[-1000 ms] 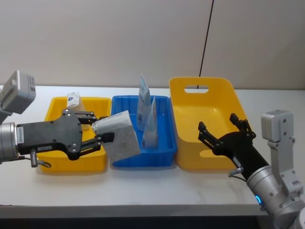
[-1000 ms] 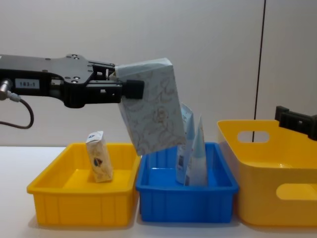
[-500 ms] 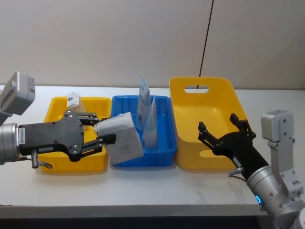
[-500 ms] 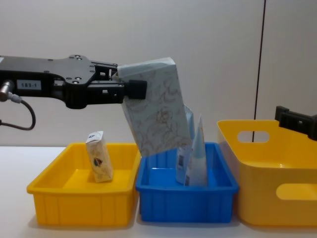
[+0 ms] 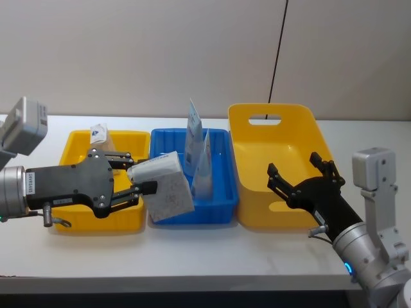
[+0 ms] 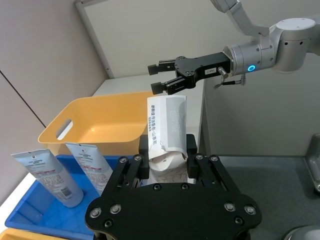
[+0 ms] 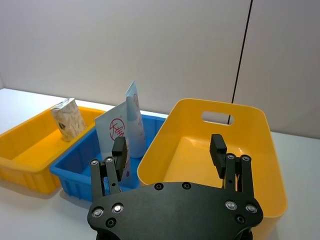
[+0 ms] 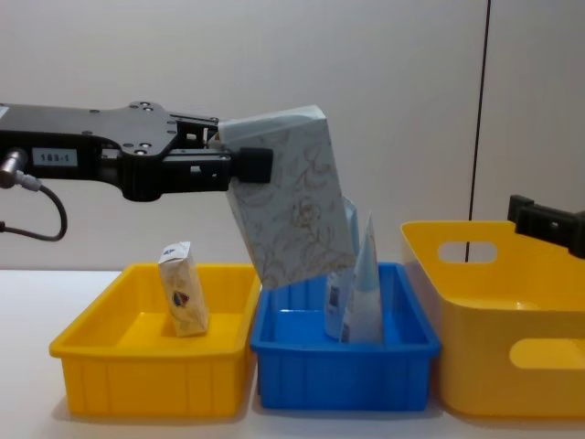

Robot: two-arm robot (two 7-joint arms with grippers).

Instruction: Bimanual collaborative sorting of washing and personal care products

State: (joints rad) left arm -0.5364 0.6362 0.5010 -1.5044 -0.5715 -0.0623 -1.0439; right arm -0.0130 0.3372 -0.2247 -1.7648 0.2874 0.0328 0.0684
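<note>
My left gripper (image 5: 142,176) (image 8: 239,155) (image 6: 168,157) is shut on a whitish-blue marbled soft pack (image 5: 164,187) (image 8: 291,210) (image 6: 167,131), holding it tilted in the air above the left part of the blue bin (image 5: 218,208) (image 8: 340,366). Two light-blue-and-white squeeze tubes (image 5: 198,160) (image 8: 360,291) (image 7: 126,131) stand upright in that blue bin. A small beige pack (image 5: 98,135) (image 8: 182,289) (image 7: 68,119) stands in the small yellow bin (image 5: 96,221) (image 8: 146,370). My right gripper (image 5: 302,176) (image 7: 170,149) is open in front of the large yellow bin (image 5: 282,154) (image 8: 512,320), holding nothing.
The three bins sit side by side on a white table (image 5: 192,253), with bare table in front of them. A grey wall with a dark vertical seam (image 5: 277,58) stands behind.
The left gripper has carried the soft pack a little to the right, farther over the blue bin. The right arm has stayed still.
</note>
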